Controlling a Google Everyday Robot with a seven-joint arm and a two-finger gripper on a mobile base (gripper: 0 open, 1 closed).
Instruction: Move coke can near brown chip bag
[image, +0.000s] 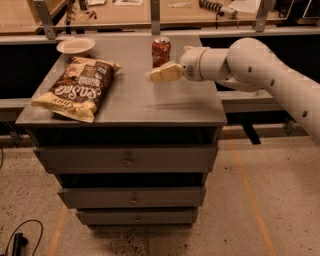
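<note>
The gripper (161, 75) hovers just before the can (161, 51); it is fully open. The bag (79, 87) lies well left, plate (76, 46) behind it.

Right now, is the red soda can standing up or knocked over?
Standing up. The coke can rests on its base, silver top facing up. The gripper is close in front of it.
</note>
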